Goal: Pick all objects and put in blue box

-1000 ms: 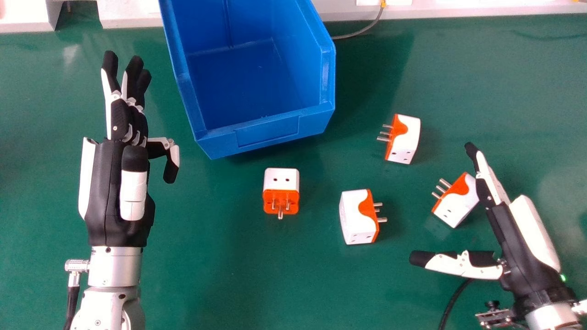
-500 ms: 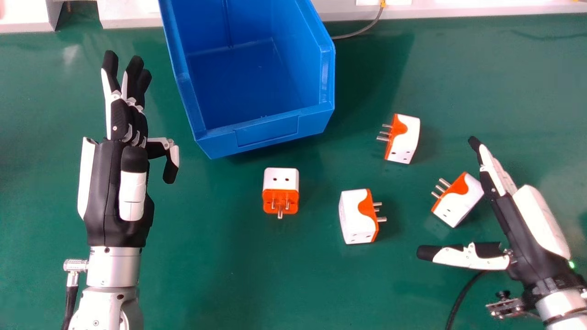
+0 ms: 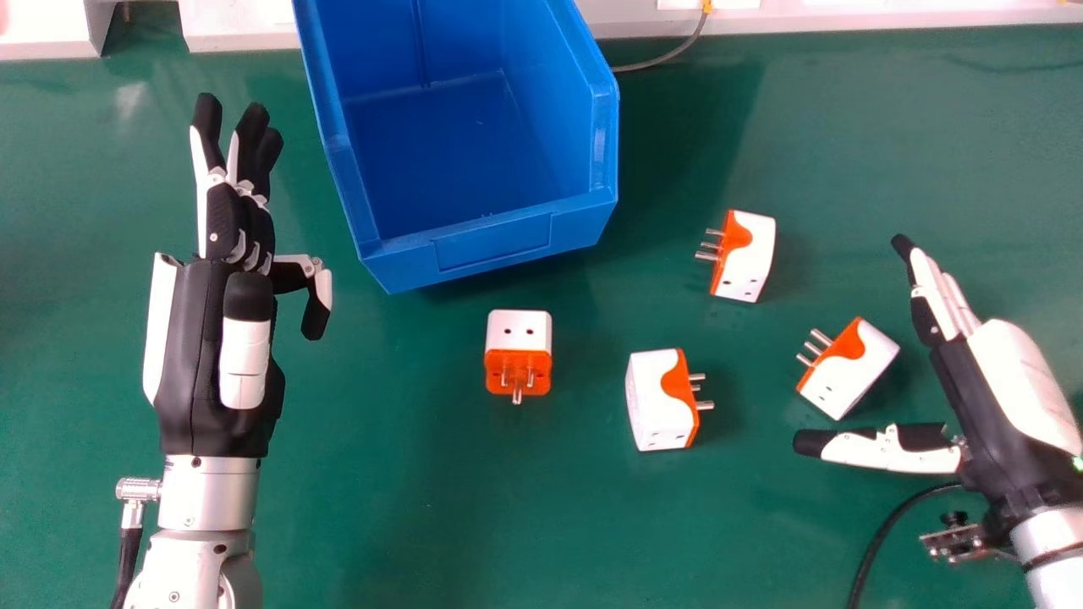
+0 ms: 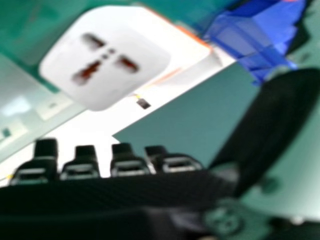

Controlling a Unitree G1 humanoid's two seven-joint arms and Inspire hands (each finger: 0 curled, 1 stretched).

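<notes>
no readable text, no legible labels

One high downward view, one close

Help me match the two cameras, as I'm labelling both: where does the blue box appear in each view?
Head view: the blue box is cut by the upper edge, left of centre, between the left hand and the picture's middle.
Right hand view: the box shows just past the thumb, beside a white-and-orange adapter.
Shared landmark: the thumb of the right hand, also at.
</notes>
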